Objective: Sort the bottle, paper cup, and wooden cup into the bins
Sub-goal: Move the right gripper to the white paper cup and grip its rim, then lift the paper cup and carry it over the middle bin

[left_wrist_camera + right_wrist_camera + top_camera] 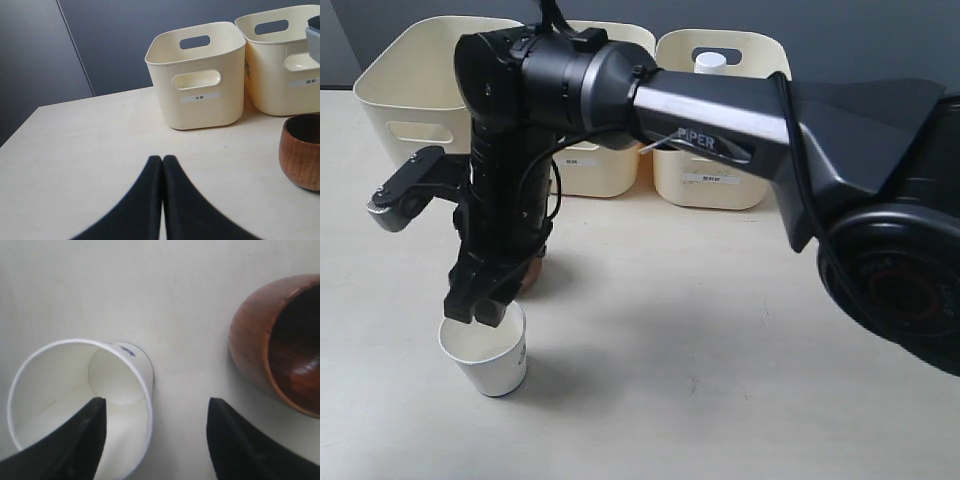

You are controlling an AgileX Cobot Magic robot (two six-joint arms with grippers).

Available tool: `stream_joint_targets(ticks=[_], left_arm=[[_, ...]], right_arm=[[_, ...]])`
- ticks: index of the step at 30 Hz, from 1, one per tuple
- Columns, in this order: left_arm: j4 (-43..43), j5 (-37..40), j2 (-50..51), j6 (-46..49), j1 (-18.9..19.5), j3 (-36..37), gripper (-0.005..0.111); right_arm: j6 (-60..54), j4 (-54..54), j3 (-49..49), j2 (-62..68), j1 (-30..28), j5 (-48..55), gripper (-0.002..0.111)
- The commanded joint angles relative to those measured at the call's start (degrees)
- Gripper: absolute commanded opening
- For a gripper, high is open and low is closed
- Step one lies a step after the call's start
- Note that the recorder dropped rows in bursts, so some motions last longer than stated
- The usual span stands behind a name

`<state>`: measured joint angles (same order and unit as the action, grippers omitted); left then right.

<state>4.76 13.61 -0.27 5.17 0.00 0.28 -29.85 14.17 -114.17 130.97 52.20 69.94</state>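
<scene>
Pale tabletop [720, 330]. My right gripper [155, 440] open, empty, one finger inside white paper cup [488, 355] rim, other outside; upright cup directly below. Left gripper [162, 200] closed, idle.

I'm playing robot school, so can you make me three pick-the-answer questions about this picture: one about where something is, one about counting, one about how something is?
1. Where is the bottle?
A. in the right bin
B. on the table
C. in the paper cup

2. How many bins are there?
A. two
B. three
C. five

3. How is the right pincer?
A. shut tight
B. holding the wooden cup
C. open over the paper cup's rim

Answers:
1 A: its white cap pokes out of the right bin.
2 B: three cream bins stand in a row.
3 C: one finger sits inside the paper cup, the other outside, with the wooden cup off to the side.
</scene>
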Motion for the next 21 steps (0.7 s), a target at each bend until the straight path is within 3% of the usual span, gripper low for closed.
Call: stream_joint_targets(ticks=[1,4,5,15,21], left_arm=[[-0.14,-0.3,0.27,-0.07,-0.23,-0.28,0.0],[-0.14,-0.3,0.27,-0.07,-0.23,-0.28,0.0],[-0.14,-0.3,0.27,-0.07,-0.23,-0.28,0.0],[-0.14,-0.3,0.27,-0.07,-0.23,-0.28,0.0],[-0.14,-0.3,0.27,-0.07,-0.23,-0.28,0.0]], right_arm=[[-0.13,-0.57,0.19,0.7,-0.06,0.02,0.048],[-0.25,-1.9,0.19,0.48,-0.06,0.02,0.02],[-0.37,-2.59,0.19,-0.23,-0.06,0.02,0.002],[-0.76,-6.05,0.19,-11.83,-0.06,-1.83,-0.001],[11.81,-20.86,0.19,-16.49,-0.16,-15.69,-0.001]])
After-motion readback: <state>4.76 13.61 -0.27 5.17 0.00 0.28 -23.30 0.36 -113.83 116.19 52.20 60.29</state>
